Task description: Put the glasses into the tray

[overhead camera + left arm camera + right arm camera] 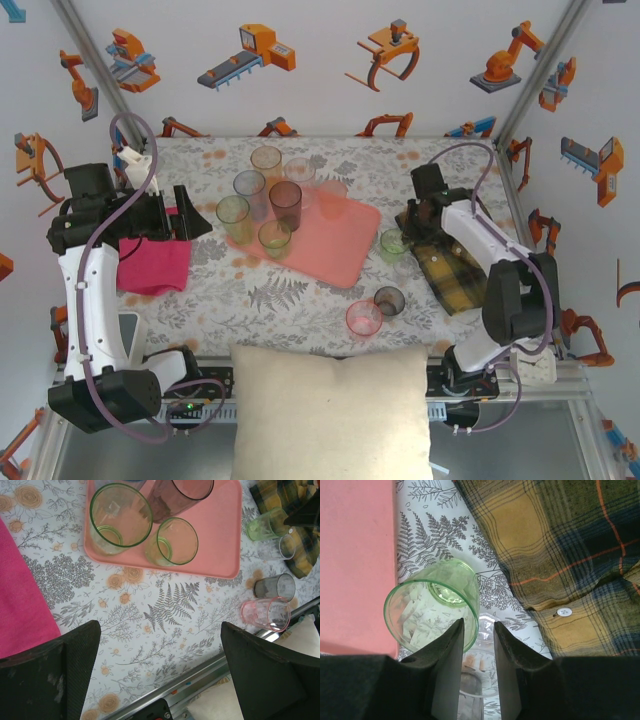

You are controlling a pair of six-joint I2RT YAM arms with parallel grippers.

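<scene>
The salmon tray (335, 240) lies mid-table with several tinted glasses on its left part, among them a green one (120, 515) and a dark one (285, 200). Right of the tray stand a green glass (427, 605) and a clear glass (481, 670). My right gripper (479, 622) hangs over these two with a narrow gap between its jaws. I look into the clear glass through that gap, and the glass is wider than it. A grey glass (389, 300) and a pink glass (364, 318) stand nearer the front. My left gripper (160, 630) is wide open and holds nothing, left of the tray.
A yellow-black plaid cloth (450, 265) lies right of the green and clear glasses. Under my left arm is a magenta cloth (155, 262). A cream pillow (330, 410) sits past the table's front rail (200, 680).
</scene>
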